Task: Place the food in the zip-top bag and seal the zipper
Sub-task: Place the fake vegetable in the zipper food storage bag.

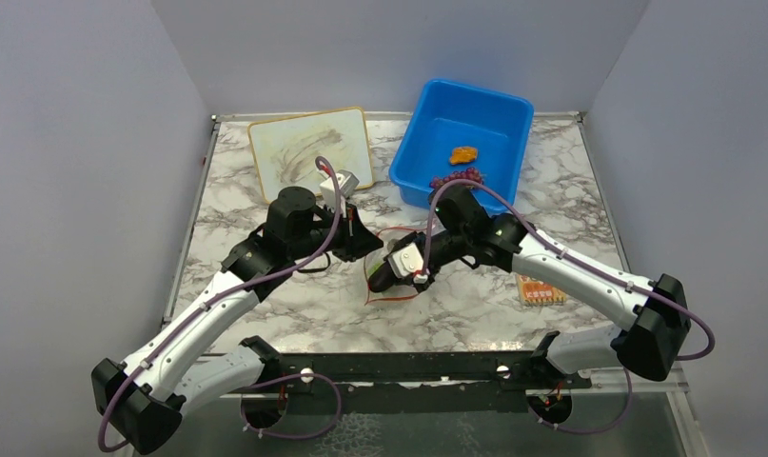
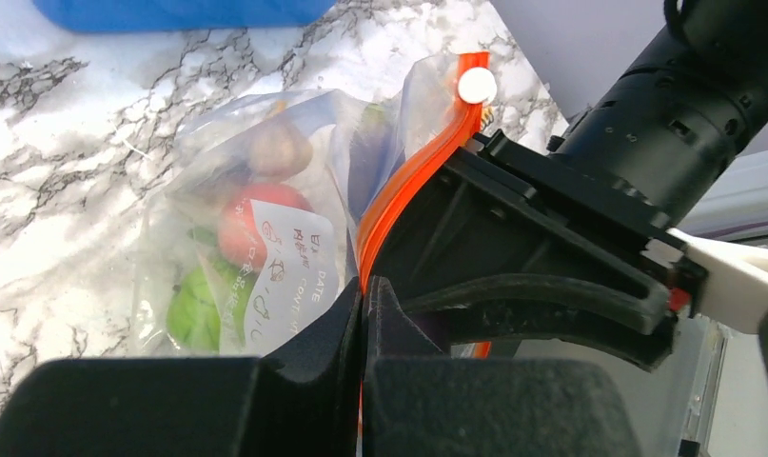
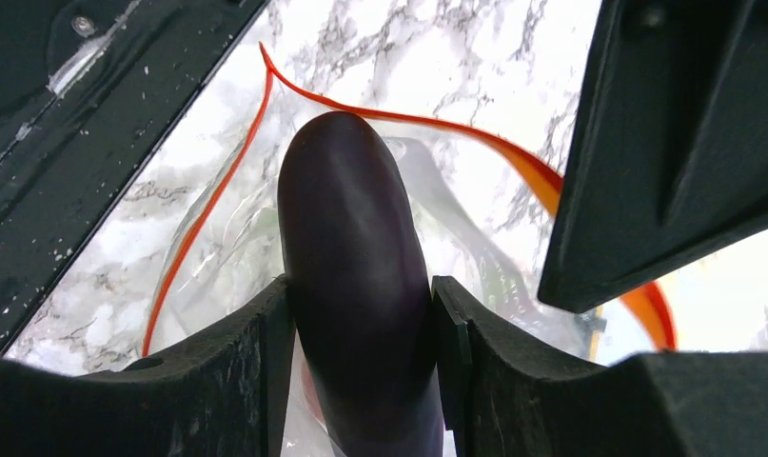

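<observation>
L fingers (image 2: 315, 345) are clenched on the thin orange-red zipper strip (image 2: 403, 186) of the small clear plastic zip-top bag (image 2: 208, 124), pinching one lip of the mouth & lifting it off the white grey-veined marble tabletop (image 2: 66, 162). A round white tab (image 2: 475, 86) sits at the strip's far end. In top view the bag is approx. mid-tabletop, between the two arms.

Seen thru the plastic in L wrist view:
- white garlic (image 2: 277, 148) at top
- pink-red peach (image 2: 251, 224) just below it
- green lime (image 2: 197, 307) lowest
- a white label w/ red handwriting (image 2: 294, 267), partly covering peach & lime

R fingers (image 3: 242, 357) grasp a smooth dark purple eggplant (image 3: 346, 209) by its sides. Its rounded tip lies over the bag's open mouth, w/ the strip curving away on both sides. Can't tell if the tip touches the plastic.

A rectangular blue plastic bin (image 1: 494, 103) stands at the far edge of the tabletop, just right of centre, apart from the bag. In it are a small orange piece (image 1: 463, 154) near the middle & a dark red grape bunch (image 1: 456, 178) against the near wall. A smudged whiteboard w/ pale frame (image 1: 308, 148) lies flat just left of the bin. A flat orange square card (image 1: 539, 288) lies on the marble just beside the R arm, nr the right edge.
</observation>
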